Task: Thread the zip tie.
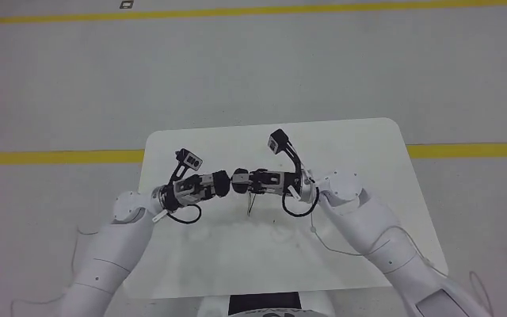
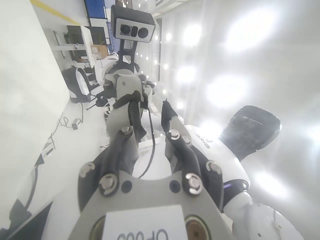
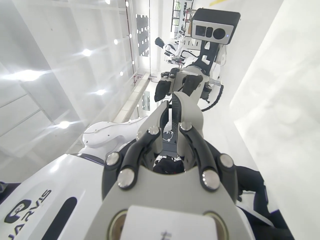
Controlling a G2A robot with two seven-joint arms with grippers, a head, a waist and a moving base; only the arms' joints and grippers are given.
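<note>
Over the middle of the white table [image 1: 356,150] my two grippers meet tip to tip. My right gripper [image 1: 239,180] [image 3: 172,108] has its fingers drawn close and looks shut on the zip tie [image 1: 250,204], a thin black strap that hangs from it toward the table. In the left wrist view the zip tie [image 2: 152,141] runs from the right gripper back between my left gripper's [image 2: 147,112] spread fingers without being pinched. My left gripper [image 1: 224,183] stands open right in front of the right one.
The table's edges [image 1: 150,158] lie well away from the grippers on all sides. Yellow floor lines [image 1: 71,156] run past the table. Each arm's wrist camera mount [image 1: 279,143] sticks up above its gripper.
</note>
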